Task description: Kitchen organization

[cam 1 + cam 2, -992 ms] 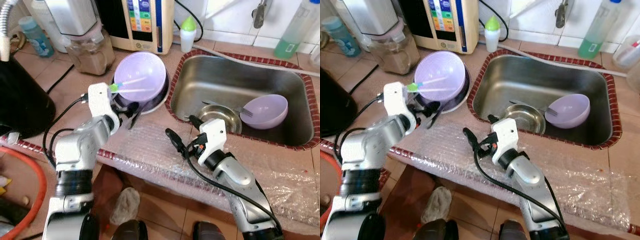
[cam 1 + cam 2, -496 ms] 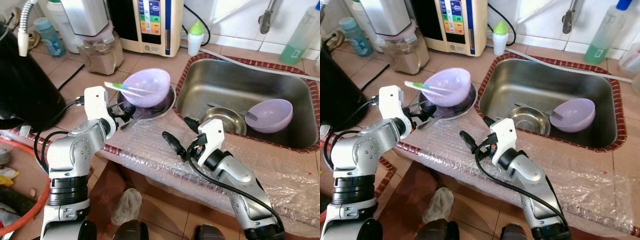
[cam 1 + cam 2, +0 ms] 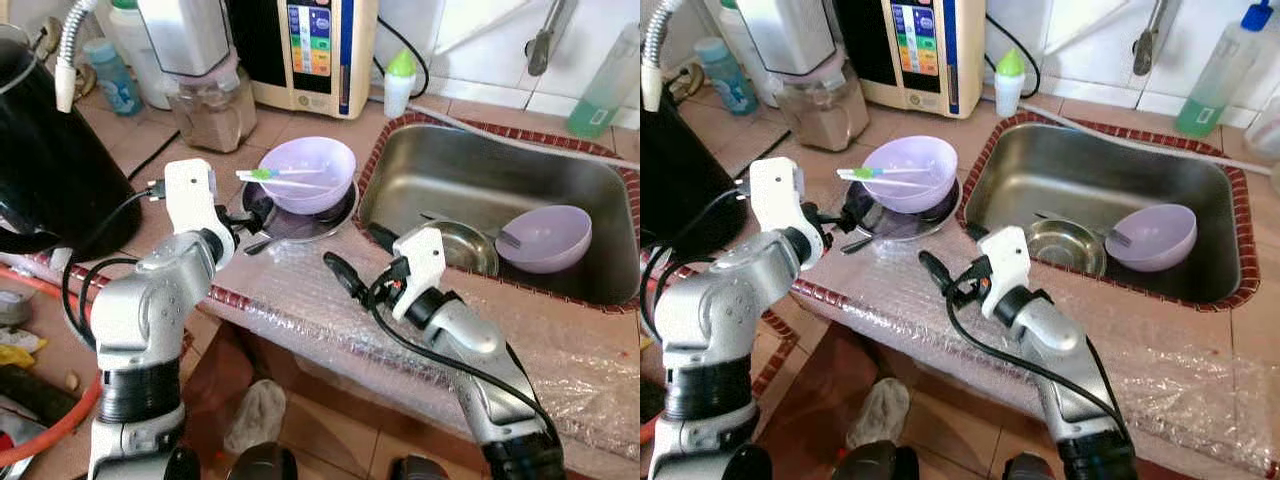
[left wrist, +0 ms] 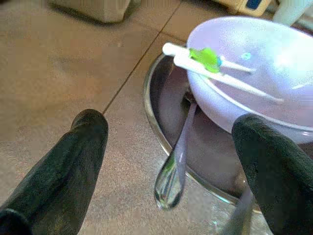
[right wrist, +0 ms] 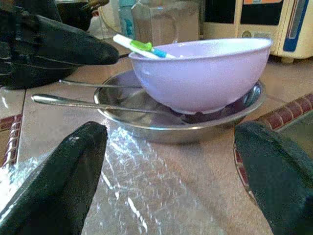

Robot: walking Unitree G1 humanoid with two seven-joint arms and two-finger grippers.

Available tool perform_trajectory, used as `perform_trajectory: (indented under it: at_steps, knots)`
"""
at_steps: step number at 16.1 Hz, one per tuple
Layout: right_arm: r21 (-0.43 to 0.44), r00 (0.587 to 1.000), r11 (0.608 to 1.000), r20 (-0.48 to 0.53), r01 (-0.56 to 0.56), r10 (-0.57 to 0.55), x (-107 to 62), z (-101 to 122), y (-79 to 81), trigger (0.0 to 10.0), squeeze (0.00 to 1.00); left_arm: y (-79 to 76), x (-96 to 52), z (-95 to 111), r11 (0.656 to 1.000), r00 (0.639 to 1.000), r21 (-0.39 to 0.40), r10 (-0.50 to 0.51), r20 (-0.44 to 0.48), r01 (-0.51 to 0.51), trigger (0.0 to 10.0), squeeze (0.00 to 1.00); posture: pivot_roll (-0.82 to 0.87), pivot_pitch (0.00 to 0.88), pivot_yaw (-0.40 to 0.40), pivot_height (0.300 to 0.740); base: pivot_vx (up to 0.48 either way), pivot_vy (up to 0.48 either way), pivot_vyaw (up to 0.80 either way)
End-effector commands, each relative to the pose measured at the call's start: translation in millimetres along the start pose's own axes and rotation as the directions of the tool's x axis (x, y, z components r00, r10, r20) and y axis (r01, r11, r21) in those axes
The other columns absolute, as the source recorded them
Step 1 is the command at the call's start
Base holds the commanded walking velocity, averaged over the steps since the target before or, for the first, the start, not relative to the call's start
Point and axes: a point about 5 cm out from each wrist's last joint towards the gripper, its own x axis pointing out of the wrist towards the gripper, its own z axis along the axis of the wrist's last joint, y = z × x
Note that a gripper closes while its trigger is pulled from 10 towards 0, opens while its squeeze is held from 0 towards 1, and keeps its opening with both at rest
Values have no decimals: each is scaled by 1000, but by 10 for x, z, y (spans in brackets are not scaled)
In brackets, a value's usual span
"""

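Chopsticks [image 3: 285,176] lie crosswise on bowl [image 3: 312,180]; left hand [image 4: 171,161] open.

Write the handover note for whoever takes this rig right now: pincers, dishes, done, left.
Left pincer: open, empty, at the rim of the shallow steel dish on the counter.
Right pincer: open, empty, over the bubble wrap, facing that dish.
On the dish: lilac plastic bowl with white-green chopsticks across it; metal spoon hanging over the rim.
In the steel sink: second lilac bowl, small steel dish, fork.
Done: nothing gripped.
Left: sort everything.
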Motion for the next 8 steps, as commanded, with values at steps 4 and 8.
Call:
perform_trajectory:
  at_steps: [4,8]
  knots:
    - [7,996,996,15,87,-87,-20,0,-166,10000,0,12,-154,-69,1000,996,27,14,92,-16,10000,0,-4,28,71,740,0,0,0]
    - [15,944,945,38,328,-328,-63,-43,-370,10000,0,-10,-231,-58,992,962,124,-36,269,3,10000,0,5,1,44,740,0,0,0]
